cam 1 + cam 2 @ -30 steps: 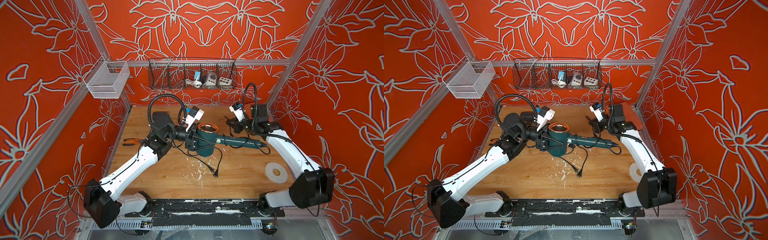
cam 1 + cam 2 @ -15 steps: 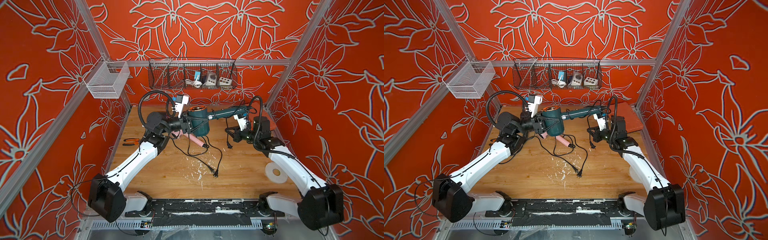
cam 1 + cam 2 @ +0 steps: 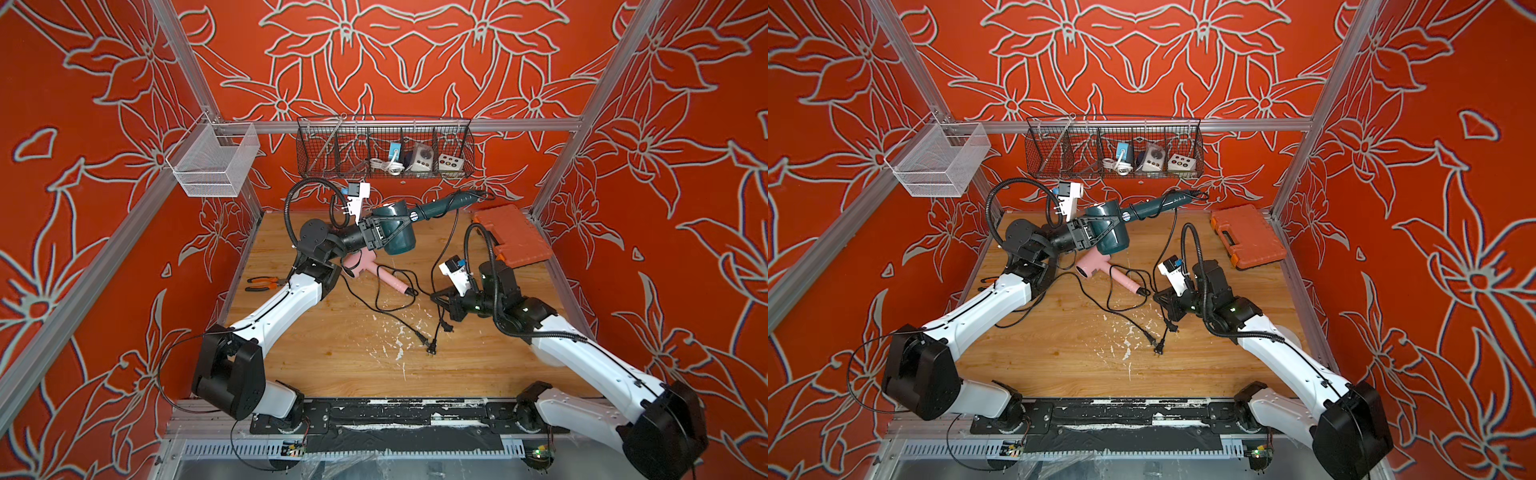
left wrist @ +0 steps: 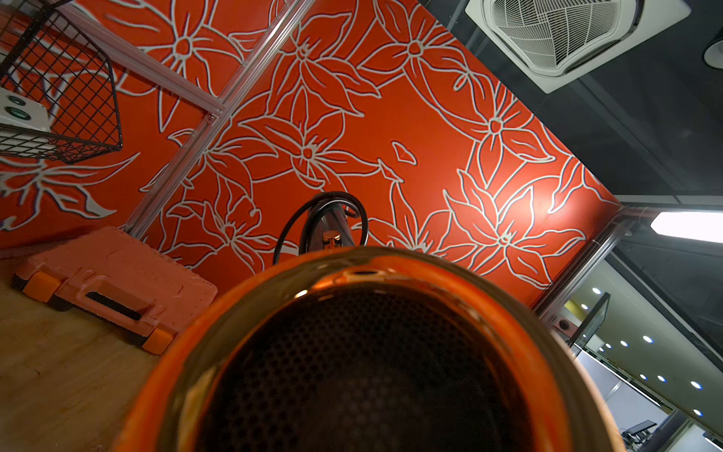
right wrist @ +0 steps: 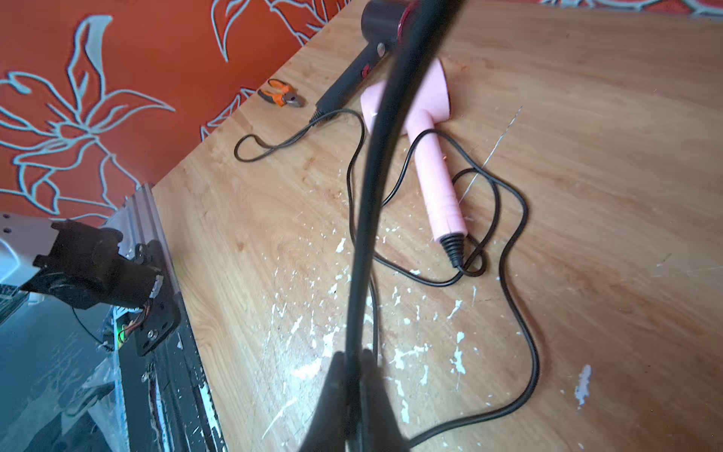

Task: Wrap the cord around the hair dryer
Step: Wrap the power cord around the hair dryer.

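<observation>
A dark teal hair dryer (image 3: 436,206) (image 3: 1113,245) hangs in the air over the back of the table, handle pointing to the back right. My left gripper (image 3: 395,232) (image 3: 1100,235) is shut on its barrel. In the left wrist view the dryer's orange-rimmed grille (image 4: 352,371) fills the lower part and hides the jaws. The black cord (image 3: 451,237) (image 3: 1166,245) (image 4: 360,219) drops from the handle's end to my right gripper (image 3: 441,298) (image 3: 1160,298), which is low near the table's middle right. That gripper (image 5: 354,356) is shut on the cord (image 5: 367,219).
A pink hair dryer (image 3: 361,264) (image 5: 430,172) and a black one (image 5: 367,23) lie on the table, cords looped across the middle. Two plugs (image 3: 432,347) lie nearer the front. Pliers (image 3: 259,284) lie at the left edge, an orange tool case (image 3: 513,237) at the back right. Wire baskets (image 3: 384,149) hang behind.
My left arm has swung the teal dryer toward the back. My right gripper has come forward and down, the cord now stretched between the two.
</observation>
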Available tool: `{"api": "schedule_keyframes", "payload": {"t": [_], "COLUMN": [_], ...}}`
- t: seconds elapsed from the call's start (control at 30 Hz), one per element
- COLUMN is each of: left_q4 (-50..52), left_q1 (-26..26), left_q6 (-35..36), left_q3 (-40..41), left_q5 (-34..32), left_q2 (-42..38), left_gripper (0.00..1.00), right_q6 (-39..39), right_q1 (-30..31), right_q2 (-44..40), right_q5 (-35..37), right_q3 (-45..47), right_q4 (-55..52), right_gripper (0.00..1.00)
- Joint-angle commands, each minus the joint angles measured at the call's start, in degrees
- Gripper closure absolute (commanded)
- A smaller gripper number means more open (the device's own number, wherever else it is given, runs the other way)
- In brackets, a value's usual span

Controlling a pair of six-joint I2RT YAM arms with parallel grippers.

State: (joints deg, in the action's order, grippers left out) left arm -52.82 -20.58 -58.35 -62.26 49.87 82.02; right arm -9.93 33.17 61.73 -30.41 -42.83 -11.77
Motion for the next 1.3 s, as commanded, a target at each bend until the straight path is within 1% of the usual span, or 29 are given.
{"api": "schedule_keyframes", "payload": {"t": [0.0, 0.1, 0.2, 0.27, 0.37, 0.53, 0.6, 0.73, 0.87, 1.03, 1.13, 1.27], "left_q4": [-6.6, -6.0, -3.64, -0.17, 9.11, 27.26, 31.75, 40.07, 44.22, 46.61, 47.81, 49.98], "left_q1": [0.45, 0.72, 1.33, 1.81, 2.04, 2.1, 2.02, 2.03, 1.95, 2.01, 1.95, 1.88], "left_q6": [-0.64, -0.25, 1.51, 4.33, 12.61, 27.79, 31.87, 37.78, 41.17, 43.3, 43.78, 43.76], "left_q3": [-3.13, -3.01, -2.57, -2.6, -3.24, -5.43, -5.55, -5.99, -4.83, -2.97, -2.78, -2.85], "left_q5": [-2.21, -2.82, -3.87, -4.39, -5.32, -8.37, -10.15, -12.73, -14.91, -16.34, -15.0, -10.6], "left_q2": [-0.78, -0.81, -1.33, -1.81, -2.69, -1.87, -1.23, 0.68, 1.21, 0.78, 0.87, 0.42], "left_gripper": [1.0, 1.0, 1.0, 1.0, 1.0, 1.0, 1.0, 1.0, 1.0, 1.0, 1.0, 1.0], "right_q6": [0.63, 1.5, 2.99, 3.82, 5.06, 9.07, 11.04, 16.35, 21.15, 25.74, 28.55, 32.71], "right_q1": [2.84, 6.03, 10.3, 13.02, 16.24, 21.45, 23.08, 26.07, 27.15, 27.21, 27.21, 27.15], "right_q2": [-0.75, -0.52, -0.89, -1.81, -3.32, -1.68, -0.05, 4.06, 6.67, 8.58, 9.88, 11.28], "right_q5": [3.26, 4.19, 7.86, 10.78, 14.41, 18.71, 20.09, 23.35, 29.24, 34.43, 37.97, 43.87], "right_q3": [1.18, 0.87, -0.28, -1.36, -4.83, -16.07, -21.72, -34.56, -46.19, -59.16, -63.7, -65.84], "right_q4": [-2.87, -5.57, -10.3, -13.7, -19.3, -30.19, -34.44, -43.51, -50.97, -55.97, -57.39, -56.01], "right_gripper": [1.0, 1.0, 1.0, 1.0, 1.0, 1.0, 1.0, 1.0, 1.0, 1.0, 1.0, 1.0]}}
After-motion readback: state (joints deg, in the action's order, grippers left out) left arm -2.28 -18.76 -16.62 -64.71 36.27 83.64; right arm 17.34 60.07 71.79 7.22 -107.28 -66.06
